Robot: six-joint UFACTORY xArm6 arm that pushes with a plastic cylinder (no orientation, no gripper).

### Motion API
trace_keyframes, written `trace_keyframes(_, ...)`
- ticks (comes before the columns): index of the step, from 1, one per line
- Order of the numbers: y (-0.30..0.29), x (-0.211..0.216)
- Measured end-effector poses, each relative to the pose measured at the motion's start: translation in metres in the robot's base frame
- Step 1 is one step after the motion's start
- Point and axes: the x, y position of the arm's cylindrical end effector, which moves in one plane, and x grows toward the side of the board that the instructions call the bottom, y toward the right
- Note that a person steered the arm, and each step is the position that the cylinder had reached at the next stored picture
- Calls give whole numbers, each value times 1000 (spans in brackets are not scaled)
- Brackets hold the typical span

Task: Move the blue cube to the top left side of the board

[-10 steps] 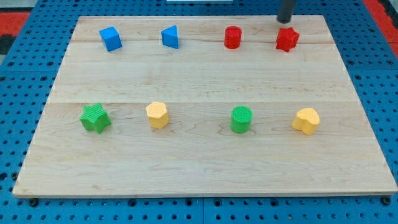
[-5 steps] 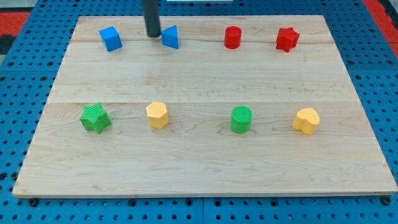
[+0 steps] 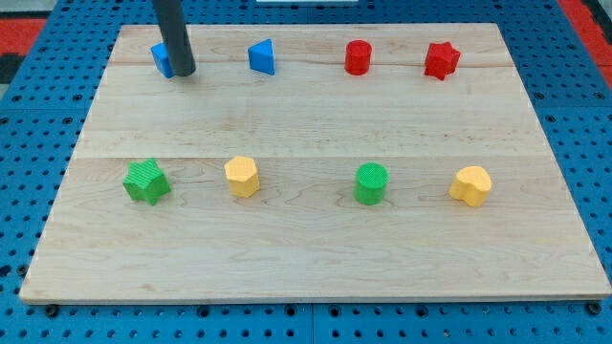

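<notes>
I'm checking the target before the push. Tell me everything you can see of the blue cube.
The blue cube sits near the board's top left corner, leftmost in the top row. It looks like matte blue plastic, resting flat and turned slightly askew. My tip stands at its right side, hiding that part; contact cannot be confirmed. No other block touches it; the blue wedge-like block lies apart on the right.

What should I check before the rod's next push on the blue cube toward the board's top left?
1. My tip at the small blue cube: ok, at its right side, partly covering it.
2. Contact: cannot tell.
3. Push side: ok, tip sits right to lower right for an up-left push.
4. Blue wedge-shaped block apart: ok.
5. Green star block away from path: ok.
6. Room on the wooden board toward the corner: ok.
</notes>
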Motion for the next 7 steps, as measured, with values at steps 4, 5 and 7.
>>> trace_keyframes(4,-64,-5)
trace_keyframes(5,-96,-18)
trace_keyframes(7,-76,-56)
